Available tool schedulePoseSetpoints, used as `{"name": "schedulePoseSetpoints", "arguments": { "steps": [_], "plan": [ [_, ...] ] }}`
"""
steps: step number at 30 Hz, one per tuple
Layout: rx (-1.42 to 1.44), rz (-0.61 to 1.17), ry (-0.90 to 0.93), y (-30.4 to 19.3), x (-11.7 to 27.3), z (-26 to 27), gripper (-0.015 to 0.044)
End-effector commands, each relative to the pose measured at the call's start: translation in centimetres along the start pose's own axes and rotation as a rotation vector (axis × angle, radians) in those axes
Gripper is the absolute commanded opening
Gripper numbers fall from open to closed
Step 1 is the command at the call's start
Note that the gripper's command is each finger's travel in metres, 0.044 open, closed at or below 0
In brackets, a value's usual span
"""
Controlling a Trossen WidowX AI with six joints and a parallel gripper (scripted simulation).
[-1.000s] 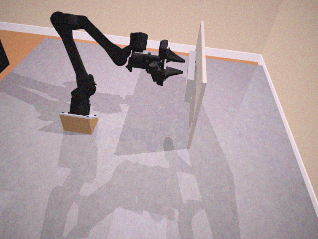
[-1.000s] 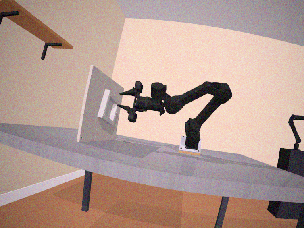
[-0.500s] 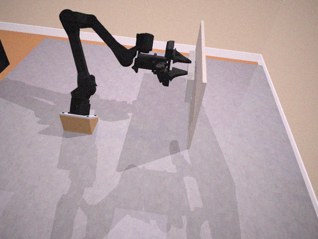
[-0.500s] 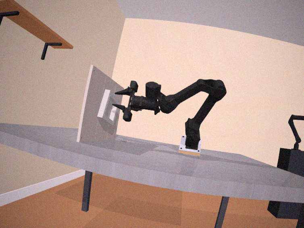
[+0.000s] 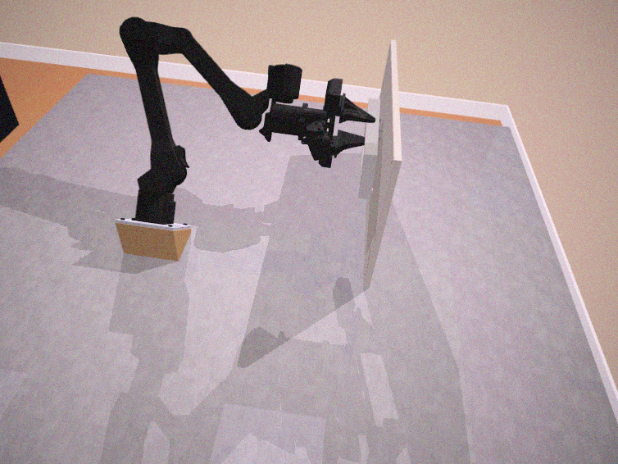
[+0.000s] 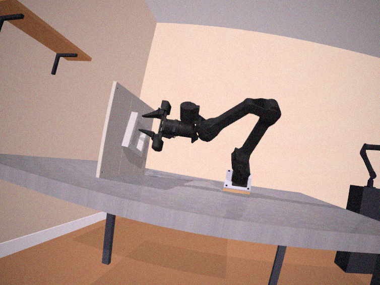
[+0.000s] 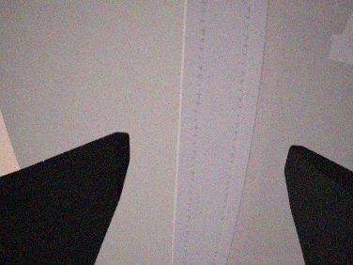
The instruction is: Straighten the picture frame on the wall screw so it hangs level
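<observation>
The picture frame [image 5: 368, 175] [image 6: 128, 130] is a pale rectangular frame on the upright board [image 5: 397, 125] [image 6: 112, 128] [image 7: 84, 85]. In the exterior view it hangs crooked, its left side higher than its right. The screw and the notched strip are hidden behind it. My gripper [image 5: 369, 130] [image 6: 141, 123] [image 7: 209, 152] is open at the frame. In the wrist view the top bar [image 7: 218, 94] of the frame runs nearly upright between the two fingertips, with a gap on each side. How deep the tips reach around the bar is unclear.
The board stands on the grey table [image 5: 309, 239] [image 6: 196, 202]. The arm's base plate [image 5: 154, 225] [image 6: 228, 181] sits away from the board. A wooden shelf [image 6: 43, 30] is on the room wall, and another dark arm [image 6: 368, 165] stands at the far right.
</observation>
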State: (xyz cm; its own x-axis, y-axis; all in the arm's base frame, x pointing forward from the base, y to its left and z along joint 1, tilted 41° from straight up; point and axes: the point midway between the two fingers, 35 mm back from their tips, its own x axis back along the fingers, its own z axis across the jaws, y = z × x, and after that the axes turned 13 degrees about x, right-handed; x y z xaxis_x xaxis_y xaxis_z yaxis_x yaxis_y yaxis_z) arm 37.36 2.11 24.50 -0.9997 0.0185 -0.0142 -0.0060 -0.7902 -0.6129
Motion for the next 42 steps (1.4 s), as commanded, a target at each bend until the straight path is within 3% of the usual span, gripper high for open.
{"name": "schedulePoseSetpoints", "arguments": {
  "steps": [1, 30, 37, 42],
  "plan": [
    [0.003, 0.006, 0.003, -0.12, -0.04, 0.15, 0.0260],
    [0.003, 0.006, 0.003, -0.17, -0.06, 0.20, 0.0260],
    [0.003, 0.006, 0.003, -0.17, -0.06, 0.20, 0.0076],
    [0.003, 0.006, 0.003, -0.17, -0.06, 0.20, 0.0043]
  ]
}}
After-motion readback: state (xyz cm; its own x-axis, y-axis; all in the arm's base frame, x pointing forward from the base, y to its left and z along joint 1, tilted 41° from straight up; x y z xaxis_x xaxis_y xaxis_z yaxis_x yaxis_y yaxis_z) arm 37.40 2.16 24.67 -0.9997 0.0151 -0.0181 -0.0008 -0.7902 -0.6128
